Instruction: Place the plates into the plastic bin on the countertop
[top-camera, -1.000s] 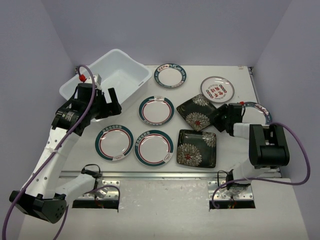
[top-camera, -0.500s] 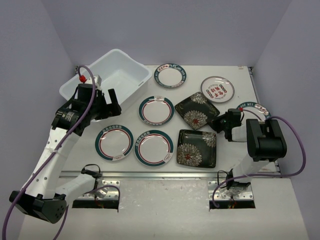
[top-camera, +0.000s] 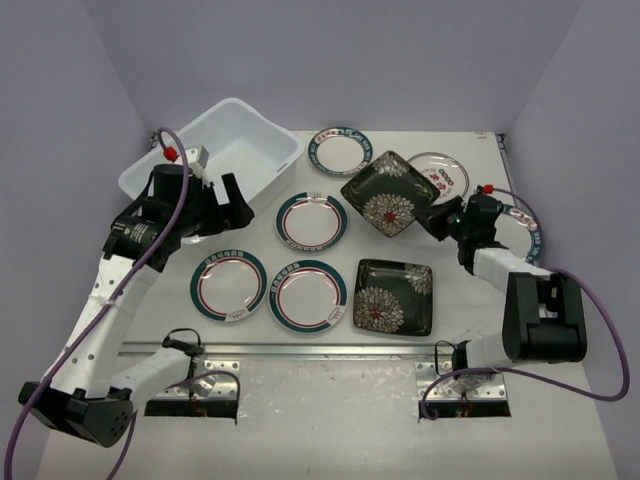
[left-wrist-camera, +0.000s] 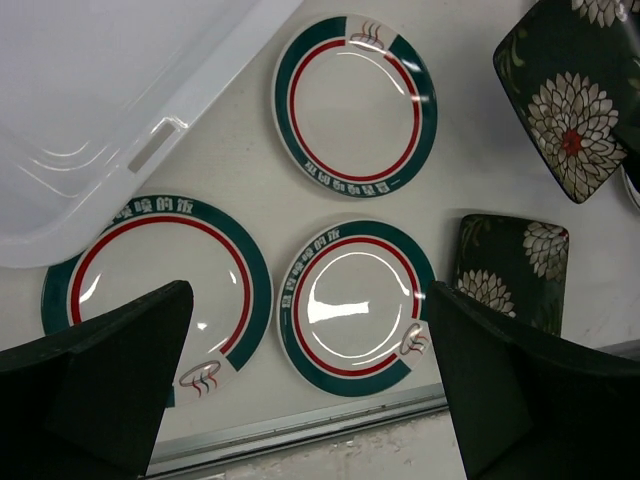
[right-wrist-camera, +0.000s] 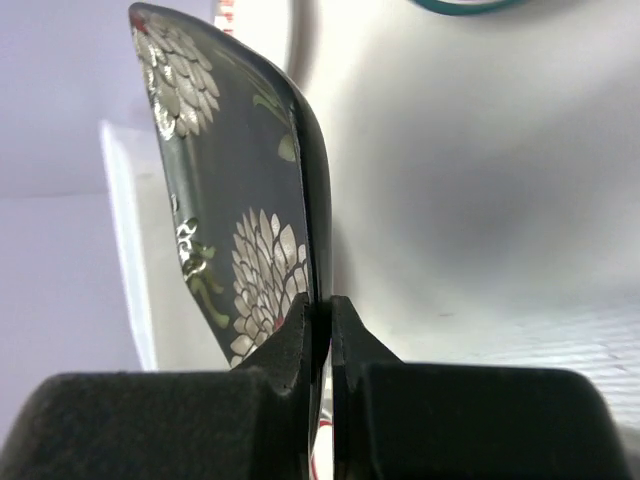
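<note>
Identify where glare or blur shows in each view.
Top external: even light, all sharp. Left wrist: white glare on the ringed plate; left claw fingers blurred. Right wrist: right claw fingers soft, glossy sheen on the black plate.

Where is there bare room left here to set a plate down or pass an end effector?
Free: the inside of the plastic bin, empty; the countertop right of the flat black plate; the far right corner. Crowded: the front row, two ringed plates and that black plate nearly edge to edge, with the right end effector holding a tilted black plate behind them.
</note>
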